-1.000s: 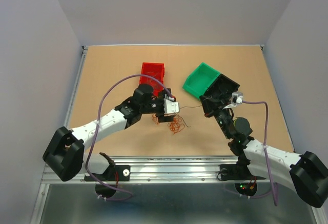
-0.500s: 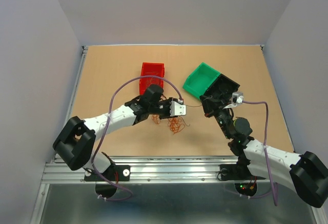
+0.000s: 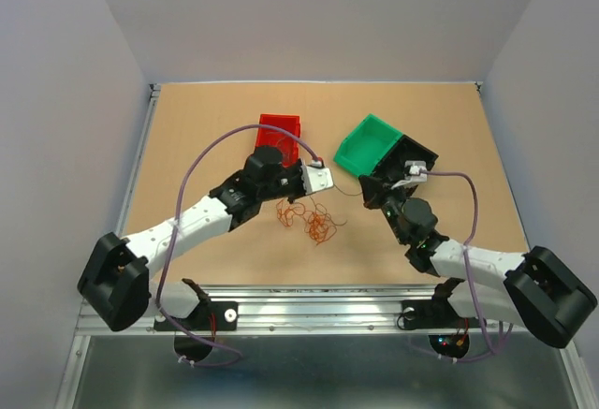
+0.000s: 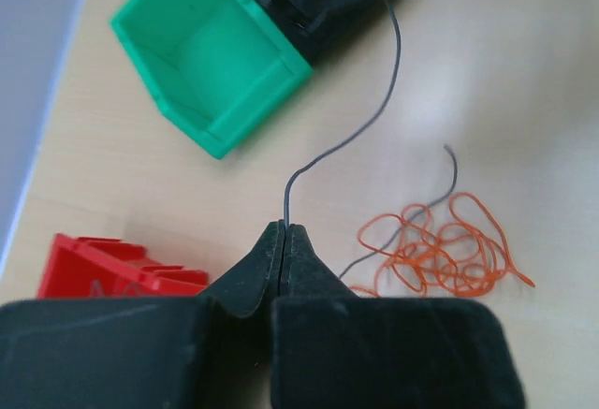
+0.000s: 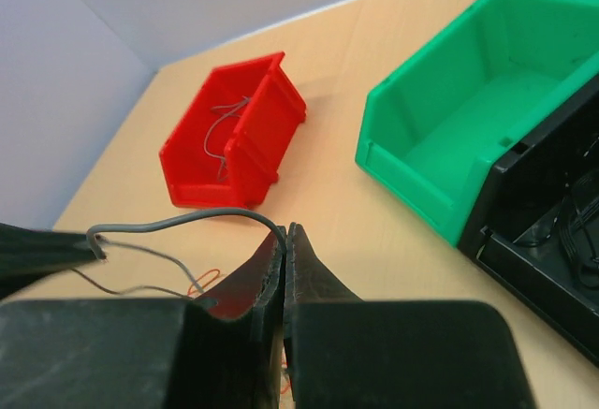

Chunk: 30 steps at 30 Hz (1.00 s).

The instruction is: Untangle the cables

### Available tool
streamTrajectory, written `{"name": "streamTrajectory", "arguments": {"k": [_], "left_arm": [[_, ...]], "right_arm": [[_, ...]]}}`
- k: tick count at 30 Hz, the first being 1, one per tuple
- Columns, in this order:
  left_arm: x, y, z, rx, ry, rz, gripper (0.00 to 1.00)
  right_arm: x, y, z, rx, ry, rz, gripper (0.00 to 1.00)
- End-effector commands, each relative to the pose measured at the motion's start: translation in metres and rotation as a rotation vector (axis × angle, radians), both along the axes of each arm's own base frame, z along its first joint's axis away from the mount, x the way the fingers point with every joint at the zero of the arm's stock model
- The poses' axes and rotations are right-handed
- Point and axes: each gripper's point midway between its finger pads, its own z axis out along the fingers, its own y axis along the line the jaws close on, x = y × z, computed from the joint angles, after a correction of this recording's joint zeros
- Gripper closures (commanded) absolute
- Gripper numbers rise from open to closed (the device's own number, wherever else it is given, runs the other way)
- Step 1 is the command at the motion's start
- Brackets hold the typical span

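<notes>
The cables (image 3: 314,222) lie as a loose orange tangle (image 4: 440,250) on the table, in front of the two grippers. A thin grey wire (image 4: 374,119) runs from the tangle and spans the short gap between them. My left gripper (image 4: 284,229) is shut on one part of this wire. My right gripper (image 5: 286,231) is shut on the other end (image 5: 187,219), and the wire arcs from it to the left fingertips (image 5: 47,245). In the top view the left gripper (image 3: 332,183) and the right gripper (image 3: 365,189) face each other, tips close together.
A red bin (image 3: 279,133) stands behind the left gripper with a thin grey wire (image 5: 220,133) inside. A green bin (image 3: 368,142) and a black bin (image 3: 412,156) stand side by side behind the right gripper. Lilac cables loop over both arms.
My left gripper moved slightly toward the back of the table and shut on the grey wire. The right arm shifted left and lower, still shut.
</notes>
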Motion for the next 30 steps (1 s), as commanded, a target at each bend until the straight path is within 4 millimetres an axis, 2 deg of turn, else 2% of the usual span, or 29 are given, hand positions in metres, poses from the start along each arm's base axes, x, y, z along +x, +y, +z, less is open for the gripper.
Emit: {"name": "streamTrajectory", "arguments": {"k": [1, 2, 3, 8, 10, 13, 16, 20, 22, 24, 25, 26, 30], "left_arm": [[0.012, 0.01, 0.081, -0.237, -0.088, 0.109, 1.0], [0.018, 0.017, 0.088, -0.272, -0.072, 0.149, 1.0], [0.018, 0.022, 0.103, -0.315, -0.091, 0.164, 1.0], [0.03, 0.046, 0.13, -0.43, -0.056, 0.225, 1.0], [0.04, 0.059, 0.138, -0.47, -0.039, 0.268, 1.0], [0.053, 0.075, 0.145, -0.51, -0.026, 0.325, 1.0], [0.06, 0.088, 0.151, -0.548, -0.027, 0.368, 1.0], [0.065, 0.1, 0.155, -0.59, 0.01, 0.366, 1.0], [0.064, 0.097, 0.153, -0.585, 0.03, 0.34, 1.0], [0.065, 0.096, 0.151, -0.577, 0.033, 0.333, 1.0], [0.067, 0.096, 0.15, -0.575, 0.031, 0.336, 1.0], [0.069, 0.096, 0.147, -0.569, 0.038, 0.342, 1.0], [0.082, 0.099, 0.141, -0.56, 0.045, 0.396, 1.0]], "right_arm": [[0.02, 0.021, 0.017, 0.014, 0.01, 0.01, 1.0], [0.023, 0.027, 0.014, 0.007, 0.019, 0.03, 0.99], [0.026, 0.039, 0.012, -0.005, 0.028, 0.067, 1.0], [0.035, 0.081, 0.0, -0.037, 0.062, 0.219, 0.98], [0.035, 0.096, -0.013, -0.055, 0.092, 0.282, 0.91], [0.038, 0.108, -0.012, -0.062, 0.091, 0.326, 0.88], [0.039, 0.116, -0.018, -0.086, 0.107, 0.361, 0.96], [0.045, 0.123, -0.028, -0.123, 0.147, 0.373, 0.96], [0.047, 0.125, -0.032, -0.13, 0.159, 0.374, 0.89], [0.048, 0.125, -0.033, -0.132, 0.161, 0.373, 0.74], [0.047, 0.126, -0.032, -0.132, 0.16, 0.376, 0.71], [0.047, 0.124, -0.032, -0.13, 0.16, 0.37, 0.63], [0.047, 0.115, -0.03, -0.128, 0.155, 0.33, 0.55]]}}
